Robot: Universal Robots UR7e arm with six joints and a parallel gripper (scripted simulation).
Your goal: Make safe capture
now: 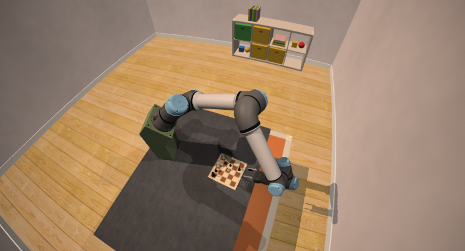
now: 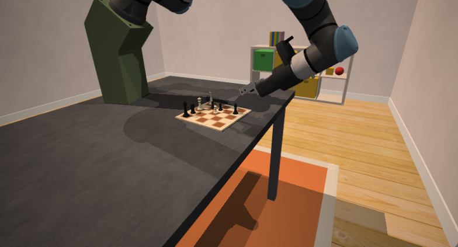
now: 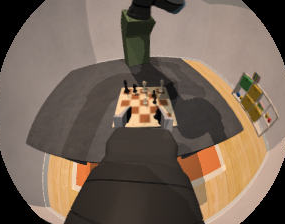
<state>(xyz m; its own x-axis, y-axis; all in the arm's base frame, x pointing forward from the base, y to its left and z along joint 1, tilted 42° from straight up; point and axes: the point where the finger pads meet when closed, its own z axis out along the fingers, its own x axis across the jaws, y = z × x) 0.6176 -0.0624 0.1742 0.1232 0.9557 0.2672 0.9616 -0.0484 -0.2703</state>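
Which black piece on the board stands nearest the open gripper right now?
The black piece alone at the board's right edge, on the side facing the gripper. The other black pieces stand farther left, among or beyond the white ones.

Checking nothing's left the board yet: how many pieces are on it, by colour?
Black pieces: 5
White pieces: 3
Total: 8, as best the exterior view shows; the pieces are small and some overlap.
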